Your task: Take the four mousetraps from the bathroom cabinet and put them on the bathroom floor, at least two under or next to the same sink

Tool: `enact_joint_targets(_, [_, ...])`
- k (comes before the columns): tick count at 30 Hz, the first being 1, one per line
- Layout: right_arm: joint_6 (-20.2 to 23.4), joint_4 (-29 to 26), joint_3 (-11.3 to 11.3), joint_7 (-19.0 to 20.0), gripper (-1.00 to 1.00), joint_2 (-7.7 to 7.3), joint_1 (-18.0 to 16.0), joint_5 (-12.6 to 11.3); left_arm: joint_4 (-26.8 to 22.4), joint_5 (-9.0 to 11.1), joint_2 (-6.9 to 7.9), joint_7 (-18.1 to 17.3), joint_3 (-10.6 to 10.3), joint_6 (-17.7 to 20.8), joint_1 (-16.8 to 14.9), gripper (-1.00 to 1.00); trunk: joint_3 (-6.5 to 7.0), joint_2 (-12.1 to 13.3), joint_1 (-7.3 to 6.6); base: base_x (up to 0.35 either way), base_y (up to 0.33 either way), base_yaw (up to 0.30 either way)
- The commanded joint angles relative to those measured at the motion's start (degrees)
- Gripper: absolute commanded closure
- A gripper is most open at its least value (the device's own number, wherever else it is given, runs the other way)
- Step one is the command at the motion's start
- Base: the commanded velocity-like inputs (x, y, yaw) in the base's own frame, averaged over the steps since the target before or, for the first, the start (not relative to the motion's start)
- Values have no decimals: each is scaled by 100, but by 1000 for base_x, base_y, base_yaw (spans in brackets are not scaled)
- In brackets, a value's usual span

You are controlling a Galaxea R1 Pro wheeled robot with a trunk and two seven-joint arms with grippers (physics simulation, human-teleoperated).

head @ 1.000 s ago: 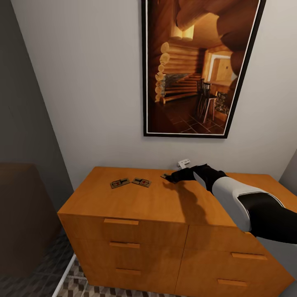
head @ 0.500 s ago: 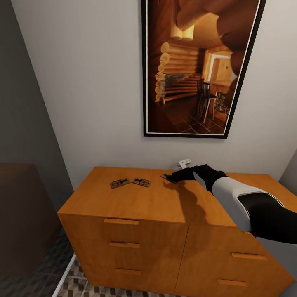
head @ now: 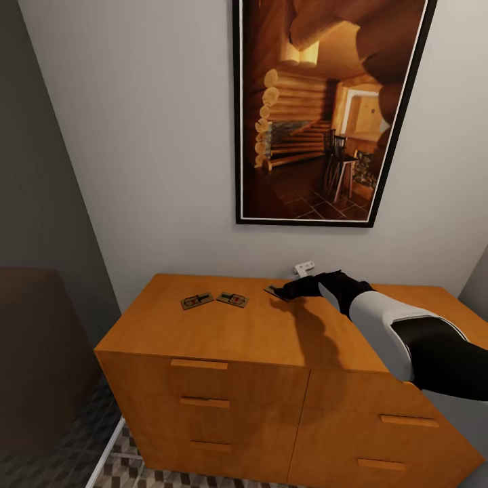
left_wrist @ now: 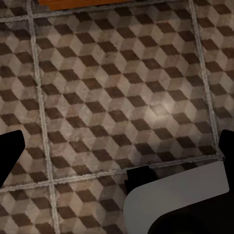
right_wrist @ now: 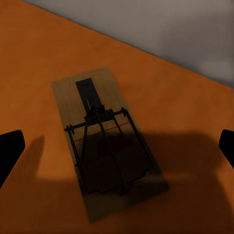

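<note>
1. The right claw (head: 288,291) hangs low over the back of the cabinet (head: 271,332) top, near the wall. Its jaws are spread wide, released, with nothing between them.
2. In the right wrist view, one mousetrap (right_wrist: 106,141) lies flat on the orange wood under that claw, between the two dark fingertips (right_wrist: 9,151) at the frame's sides and touched by neither.
3. Two more mousetraps (head: 197,300) (head: 232,299) lie side by side toward the top's left end, well apart from the claw, with bare wood all round them.
4. The left claw (left_wrist: 117,161) hangs over the bathroom floor (left_wrist: 112,97), released, with open tile beneath.
5. A framed picture (head: 325,108) hangs on the wall above the cabinet.
6. A narrow strip of patterned floor shows beside the cabinet's left edge.
</note>
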Motion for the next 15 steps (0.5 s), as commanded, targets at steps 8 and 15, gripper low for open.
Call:
enact_joint_targets(8, [25, -10, 3, -36, -100, 9, -1, 59, 15, -5, 0, 2, -29, -46, -9, -100, -6, -4, 0, 0, 0, 0])
enact_joint_targets(15, [27, -9, 3, -365, -100, 33, -1, 52, 13, -5, 0, 2, -29, -44, -9, -100, -6, -4, 0, 0, 0, 0])
